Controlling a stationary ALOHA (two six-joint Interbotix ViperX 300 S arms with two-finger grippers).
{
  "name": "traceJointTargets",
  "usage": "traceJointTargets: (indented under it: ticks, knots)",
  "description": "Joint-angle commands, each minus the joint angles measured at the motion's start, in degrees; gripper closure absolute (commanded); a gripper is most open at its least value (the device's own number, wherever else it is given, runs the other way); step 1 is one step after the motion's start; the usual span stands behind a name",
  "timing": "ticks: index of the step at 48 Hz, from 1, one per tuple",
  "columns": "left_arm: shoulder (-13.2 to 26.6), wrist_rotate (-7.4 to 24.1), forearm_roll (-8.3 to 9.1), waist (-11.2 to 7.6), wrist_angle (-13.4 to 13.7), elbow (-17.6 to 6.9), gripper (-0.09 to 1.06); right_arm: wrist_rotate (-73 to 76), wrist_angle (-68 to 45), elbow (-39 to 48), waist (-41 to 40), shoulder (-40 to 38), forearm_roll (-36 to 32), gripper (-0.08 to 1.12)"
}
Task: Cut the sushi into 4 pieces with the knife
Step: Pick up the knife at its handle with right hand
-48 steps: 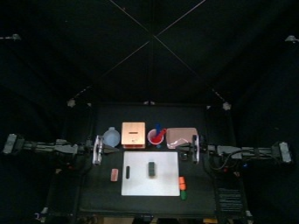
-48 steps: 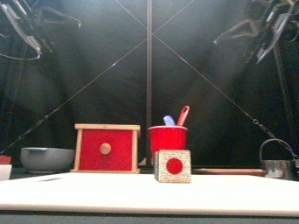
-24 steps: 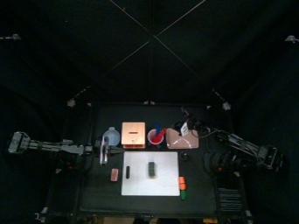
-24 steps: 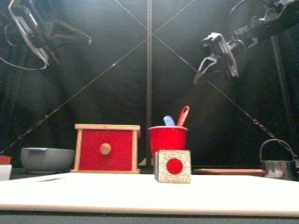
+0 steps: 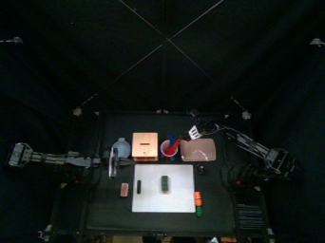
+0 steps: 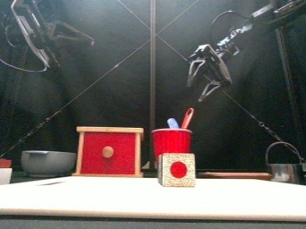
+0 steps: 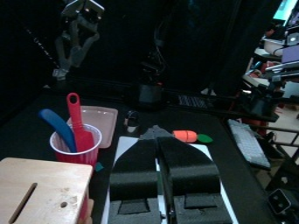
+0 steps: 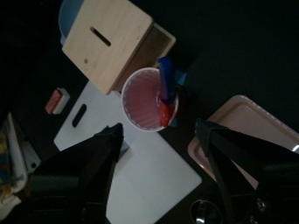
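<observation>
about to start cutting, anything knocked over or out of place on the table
Nothing stands out: the sushi roll lies on the white board, and the blue knife and red knife stand in the upright red cup.

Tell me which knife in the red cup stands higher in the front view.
The red knife: it sticks up farther out of the red cup than the blue knife beside it.

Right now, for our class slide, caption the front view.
Right gripper, fingers open, hangs up and right of the red cup holding two knives.
</observation>
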Motion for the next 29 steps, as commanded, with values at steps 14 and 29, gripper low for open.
traceJointTargets:
  ticks: [14,29]
  knots:
    - [0.18,0.09,-0.09,0.53,-0.44,-0.35,0.72,-6.59,13.27,-13.10,-1.58,14.41,6.42,0.08]
    - [0.18,0.00,-0.09,1.23,-0.53,0.97,0.72,-7.12,21.88,-20.30,-1.14,23.55,4.31,0.08]
